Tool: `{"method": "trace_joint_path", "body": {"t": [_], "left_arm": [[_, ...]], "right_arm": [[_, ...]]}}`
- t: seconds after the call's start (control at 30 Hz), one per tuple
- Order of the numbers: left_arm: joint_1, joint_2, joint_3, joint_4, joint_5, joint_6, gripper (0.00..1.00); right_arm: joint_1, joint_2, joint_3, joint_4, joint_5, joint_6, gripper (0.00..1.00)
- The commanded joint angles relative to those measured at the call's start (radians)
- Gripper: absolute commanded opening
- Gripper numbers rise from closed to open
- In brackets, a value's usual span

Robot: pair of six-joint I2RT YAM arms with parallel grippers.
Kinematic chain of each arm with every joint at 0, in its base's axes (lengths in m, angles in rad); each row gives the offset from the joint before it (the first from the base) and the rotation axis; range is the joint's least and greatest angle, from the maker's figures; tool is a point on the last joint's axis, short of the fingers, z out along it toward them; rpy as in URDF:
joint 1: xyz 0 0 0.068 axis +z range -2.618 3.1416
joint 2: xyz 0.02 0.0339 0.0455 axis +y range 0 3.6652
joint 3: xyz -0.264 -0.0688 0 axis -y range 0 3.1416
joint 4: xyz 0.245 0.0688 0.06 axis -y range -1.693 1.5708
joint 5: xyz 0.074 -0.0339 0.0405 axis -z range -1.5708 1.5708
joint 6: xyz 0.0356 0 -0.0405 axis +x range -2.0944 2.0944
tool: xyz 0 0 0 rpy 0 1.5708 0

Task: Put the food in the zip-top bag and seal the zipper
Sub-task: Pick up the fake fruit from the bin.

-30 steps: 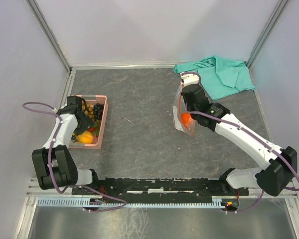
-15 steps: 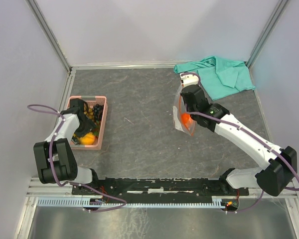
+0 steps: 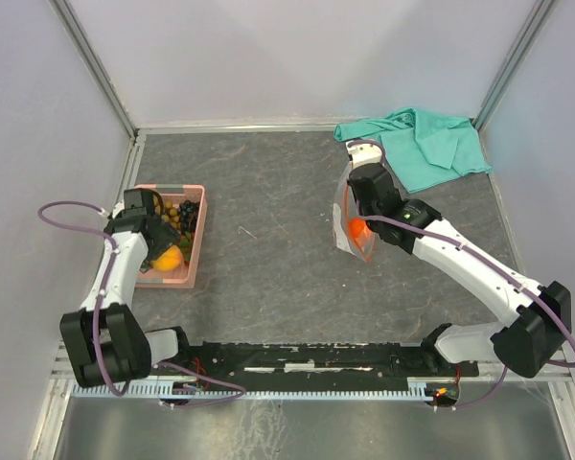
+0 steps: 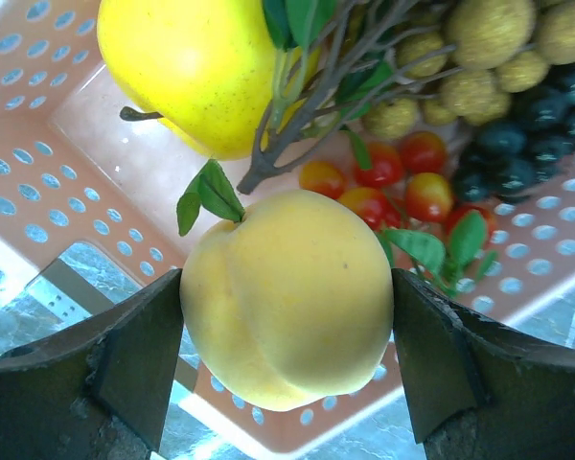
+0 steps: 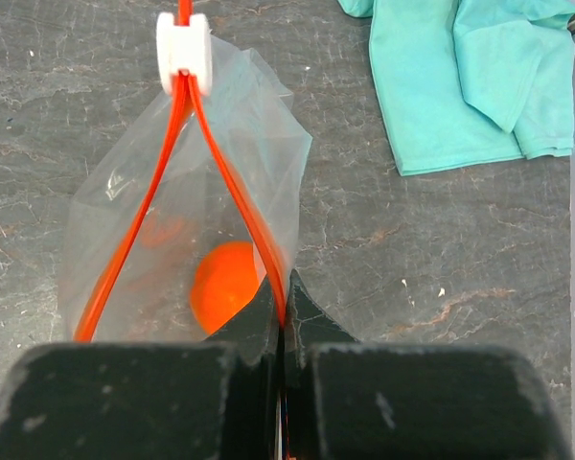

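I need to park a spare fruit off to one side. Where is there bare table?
The widest bare stretch of table lies between the pink basket and the zip-top bag, running the table's full depth. Crowded: the basket itself, and the far right, where the bag and teal cloth sit close.

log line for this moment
left fingers shut on yellow-orange fruit over pink slotted basket | right fingers shut on clear zip-top bag | orange inside

Zip-top bag [image 5: 254, 144], zipper [image 5: 240, 206] open, orange [image 5: 222, 283] inside; yellow-orange fruit [image 4: 287, 278] pinched in left claw [image 4: 287, 316].
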Motion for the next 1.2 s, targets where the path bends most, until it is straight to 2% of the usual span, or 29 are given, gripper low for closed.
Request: {"method": "trace_joint_path", "body": {"t": [0.0,0.23,0.53,0.7,0.9,1.17], "left_arm": [[0.006,-0.091,0.054,0.018,0.046,0.036,0.53],[0.0,-0.205,0.095,0.082,0.207,0.073,0.42],[-0.068,-0.289,0.102,0.259,0.455,0.051,0.38],[-0.205,-0.303,0.097,0.374,0.481,-0.002,0.38],[-0.44,-0.291,0.079,0.595,0.438,-0.076,0.38],[-0.647,-0.243,0.022,0.835,0.387,-0.136,0.37]], "right_arm": [[0.004,-0.003,0.055,-0.014,0.006,0.019,0.02],[0.007,0.034,0.109,-0.086,-0.021,0.039,0.01],[0.019,0.118,0.191,-0.177,-0.121,0.093,0.02],[0.042,0.179,0.249,-0.199,-0.13,0.121,0.02],[0.063,0.251,0.319,-0.217,-0.168,0.168,0.02],[0.077,0.323,0.369,-0.198,-0.228,0.247,0.01]]}}
